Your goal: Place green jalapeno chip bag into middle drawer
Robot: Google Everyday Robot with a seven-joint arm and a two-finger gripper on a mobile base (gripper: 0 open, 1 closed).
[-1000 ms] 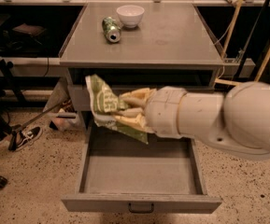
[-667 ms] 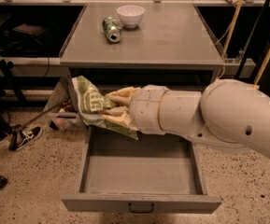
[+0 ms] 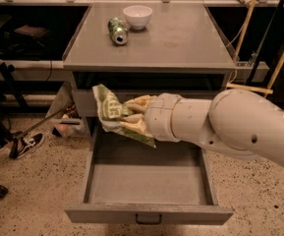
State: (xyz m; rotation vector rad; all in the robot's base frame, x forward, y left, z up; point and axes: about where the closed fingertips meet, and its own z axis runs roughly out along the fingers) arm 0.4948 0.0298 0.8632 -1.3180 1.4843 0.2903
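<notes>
The green jalapeno chip bag (image 3: 113,111) is crumpled, green with pale print, and held in my gripper (image 3: 131,117). The gripper's pale fingers (image 3: 137,103) are shut on the bag's right part. The bag hangs above the back left of the open middle drawer (image 3: 149,183), in front of the cabinet's front face. The drawer is pulled out towards the camera, with a flat grey tray, tall side walls and a small dark handle (image 3: 148,220) at its front. My white arm (image 3: 220,124) reaches in from the right.
A white bowl (image 3: 137,16) and a green drink can (image 3: 117,31) lying on its side rest at the back of the grey cabinet top (image 3: 181,38). A shoe (image 3: 27,145) and cables lie on the speckled floor at left. Wooden poles (image 3: 279,53) stand at right.
The view has not changed. The gripper with the bag now sits slightly more to the right and lower over the drawer's back left. The bag stays held.
</notes>
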